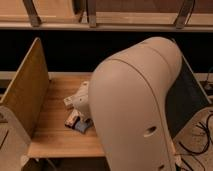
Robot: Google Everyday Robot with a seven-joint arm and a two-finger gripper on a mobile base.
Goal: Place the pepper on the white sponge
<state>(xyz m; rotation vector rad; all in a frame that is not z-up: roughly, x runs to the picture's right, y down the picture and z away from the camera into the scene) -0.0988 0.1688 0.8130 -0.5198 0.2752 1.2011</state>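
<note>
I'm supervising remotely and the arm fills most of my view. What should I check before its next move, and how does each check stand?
1. Gripper located: ok, low over the wooden table, left of the arm's big shell.
2. Pepper visible: cannot tell, nothing identifiable as one.
3. White sponge visible: cannot tell; only a small pale-and-dark object shows at the gripper.
4. Grasp confirmed: cannot tell.
5. Wooden side panel apart from the gripper: ok.
6. View unobstructed: not ok, the shell hides the table's right part.
</note>
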